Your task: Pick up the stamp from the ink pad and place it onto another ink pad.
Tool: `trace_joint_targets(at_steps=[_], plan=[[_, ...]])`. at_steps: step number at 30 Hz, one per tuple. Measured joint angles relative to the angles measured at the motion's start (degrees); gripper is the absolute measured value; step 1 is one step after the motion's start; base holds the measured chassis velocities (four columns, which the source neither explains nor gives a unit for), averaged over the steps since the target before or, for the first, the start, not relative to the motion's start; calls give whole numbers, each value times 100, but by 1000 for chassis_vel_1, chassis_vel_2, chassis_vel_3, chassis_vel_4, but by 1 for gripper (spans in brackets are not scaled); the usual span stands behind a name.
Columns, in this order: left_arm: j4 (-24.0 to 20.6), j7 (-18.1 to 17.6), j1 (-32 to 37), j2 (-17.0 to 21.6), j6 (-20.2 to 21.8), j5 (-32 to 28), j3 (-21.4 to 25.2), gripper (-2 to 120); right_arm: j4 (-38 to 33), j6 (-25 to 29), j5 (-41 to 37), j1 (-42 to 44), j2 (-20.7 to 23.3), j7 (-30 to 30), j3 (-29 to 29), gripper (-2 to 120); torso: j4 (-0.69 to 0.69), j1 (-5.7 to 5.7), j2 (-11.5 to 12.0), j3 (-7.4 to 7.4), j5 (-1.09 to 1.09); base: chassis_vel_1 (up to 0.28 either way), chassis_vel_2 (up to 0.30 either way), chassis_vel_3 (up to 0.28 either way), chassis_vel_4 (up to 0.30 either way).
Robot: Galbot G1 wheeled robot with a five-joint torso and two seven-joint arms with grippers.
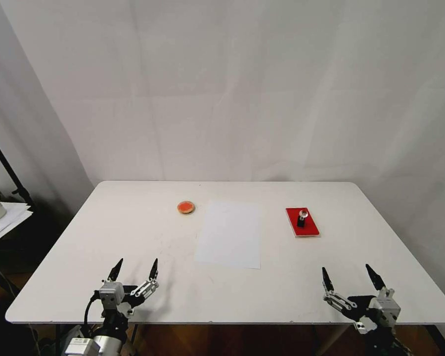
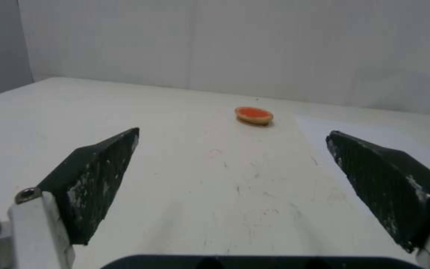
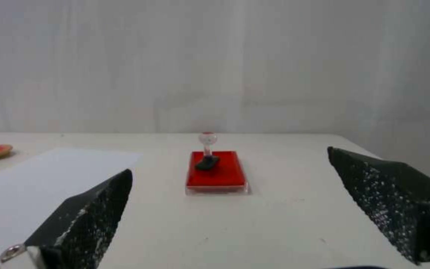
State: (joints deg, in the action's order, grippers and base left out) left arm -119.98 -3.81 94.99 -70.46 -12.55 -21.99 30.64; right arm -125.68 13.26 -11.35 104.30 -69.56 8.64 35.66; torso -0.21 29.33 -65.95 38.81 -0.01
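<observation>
A: Where was the stamp (image 1: 301, 218)?
B: Standing upright on the red ink pad (image 1: 309, 228), toward the table's (image 1: 133, 232) far right corner. Nothing else on that pad.

A: And the round ink pad (image 1: 186, 207)?
B: Near the far edge, left of the white sheet (image 1: 230, 241) lying mid-table. Bare, nothing resting on it.

A: The grippers?
B: Right gripper (image 1: 350, 280) at the near edge on the right, fingers spread wide, holding nothing, aimed straight at the stamp. Left gripper (image 1: 134, 271) at the near edge on the left, likewise released and facing the round pad.

A: Likely trouble from here?
B: Probably tipping the stamp: tall thin stem, small black foot, shiny round knob. A closing finger brushing one side first could topple it onto the pad. Also a slip off that smooth knob if pinched too high. Then a long carry across the sheet, where an inky base dipping low might leave a mark. And a small round target, so easy to set down off-centre.
</observation>
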Motion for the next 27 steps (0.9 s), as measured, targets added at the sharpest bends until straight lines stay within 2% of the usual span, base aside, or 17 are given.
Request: trace_joint_targets(at_steps=[15, 19, 20, 23, 24, 27], plan=[[0, 0, 0, 0, 0, 0, 0, 100, 43, 27, -122, -12, 89, -68, 41, 100, -1, 0, 0, 0, 0, 0, 0, 0, 0], [0, -1, 0, 0, 0, 0, 0, 100, 347, -135, -750, -394, 673, -485, 63, 100, 1, 0, 0, 0, 1, 0, 0, 0, 0], [0, -1, 0, 0, 0, 0, 0, 100, 347, -135, -750, -394, 673, -485, 63, 100, 1, 0, 0, 0, 1, 0, 0, 0, 0], [0, 0, -1, 0, 0, 0, 0, 100, 598, -462, -1458, -934, 1343, -787, -44, 100, -1, 0, 0, 0, 1, 0, 0, 0, 0], [0, 0, -1, 0, 0, 0, 0, 100, 598, -462, -1458, -934, 1343, -787, -44, 100, -1, 0, 0, 0, 1, 0, 0, 0, 0], [0, 0, 0, 0, 0, 0, 0, 100, 908, -857, -2435, -1779, 2040, -893, -294, 100, 3, 0, 0, 0, 0, 0, 0, 0, 0]])
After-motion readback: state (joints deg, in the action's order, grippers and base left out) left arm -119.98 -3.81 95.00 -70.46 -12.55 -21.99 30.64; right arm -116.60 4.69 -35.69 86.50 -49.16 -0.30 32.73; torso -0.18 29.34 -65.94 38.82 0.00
